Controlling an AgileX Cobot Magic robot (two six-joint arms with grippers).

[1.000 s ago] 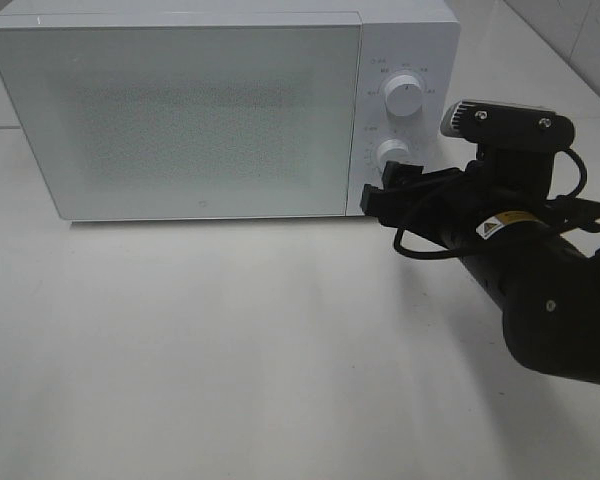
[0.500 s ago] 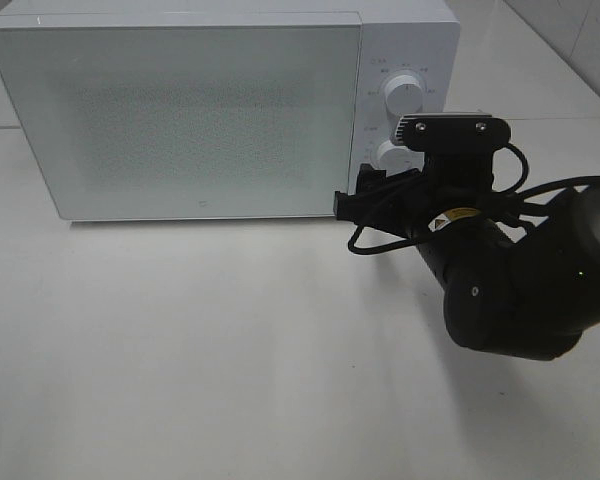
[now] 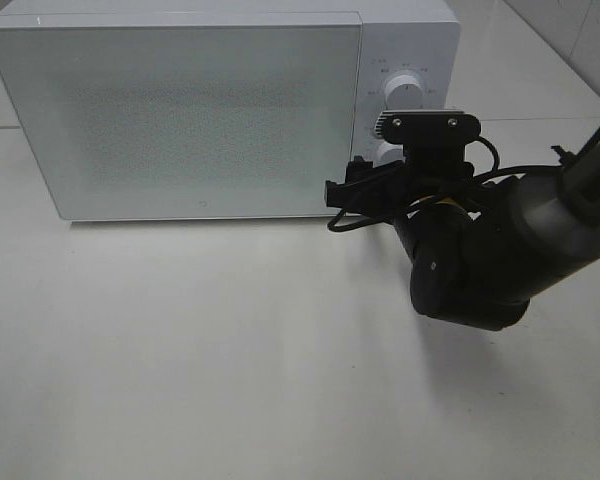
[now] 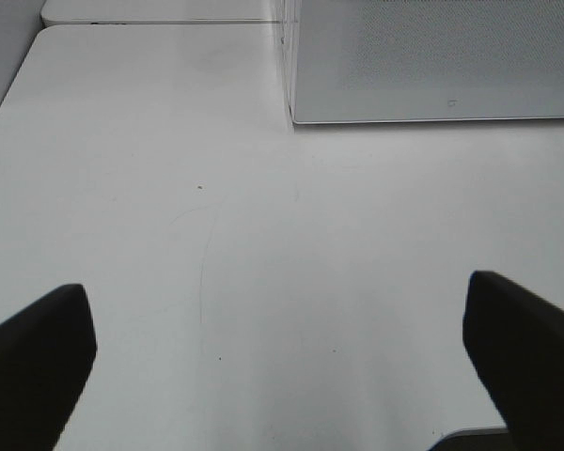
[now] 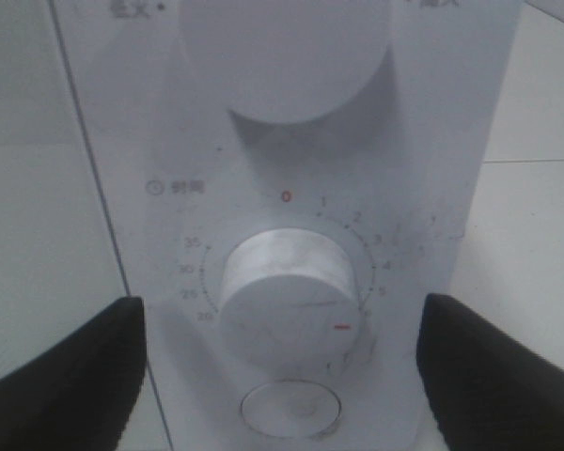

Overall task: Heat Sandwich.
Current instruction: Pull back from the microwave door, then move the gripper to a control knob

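The sandwich is out of view; the white microwave point(image 3: 180, 110) stands with its door closed. My right gripper point(image 3: 358, 188) is pressed up close to the control panel at the microwave's lower right. In the right wrist view my right gripper point(image 5: 282, 371) is open, its dark fingers point(image 5: 66, 371) standing apart on either side of the timer knob point(image 5: 287, 291) without touching it. That knob's red mark points past the number 5. My left gripper point(image 4: 282, 362) is open over bare table, with the microwave's front corner point(image 4: 432, 56) ahead of it.
An upper dial point(image 3: 407, 92) sits above the timer knob, and a round button point(image 5: 289, 409) lies below it. The right arm's black body point(image 3: 480, 250) fills the table space in front of the control panel. White table point(image 3: 180, 350) spreads before the microwave.
My right arm has swung left and in toward the microwave, bringing its gripper from beside the panel to the panel's lower knob. The microwave has not moved.
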